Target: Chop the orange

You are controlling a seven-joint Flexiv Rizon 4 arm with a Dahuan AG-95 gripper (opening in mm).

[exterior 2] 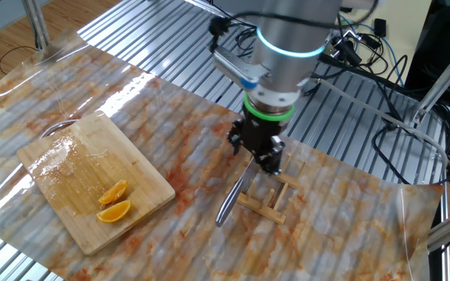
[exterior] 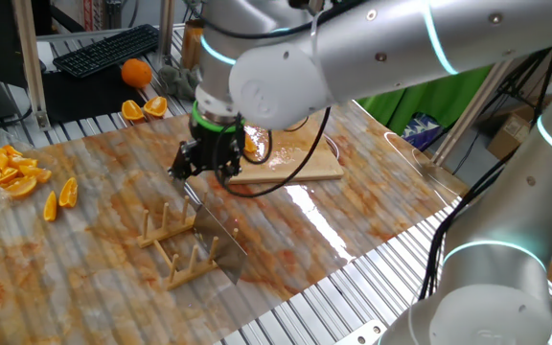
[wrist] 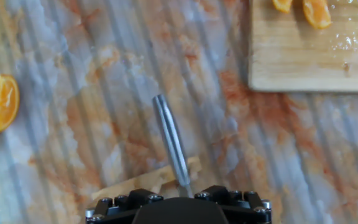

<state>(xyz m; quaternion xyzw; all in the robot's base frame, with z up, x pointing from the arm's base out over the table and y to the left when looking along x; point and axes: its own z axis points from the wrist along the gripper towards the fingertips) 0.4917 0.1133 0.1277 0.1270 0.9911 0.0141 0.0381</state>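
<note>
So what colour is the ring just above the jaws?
Bright green ring, clearest in the other fixed view.

1. No readable text, label, brand, number or sign anywhere in the three views.
2. Nothing legible on the keyboard [exterior: 106, 50] far beyond the gripper [exterior: 202, 163]; keys too small to read.
3. Nothing printed on the wooden board [exterior 2: 92, 181] beside the gripper.
4. Nothing marked on the arm's housing [exterior 2: 291, 23] above the gripper.

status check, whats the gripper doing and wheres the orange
Gripper above the wooden rack, knife resting in it. Orange pieces on the cutting board, untouched. Nothing between.
</note>
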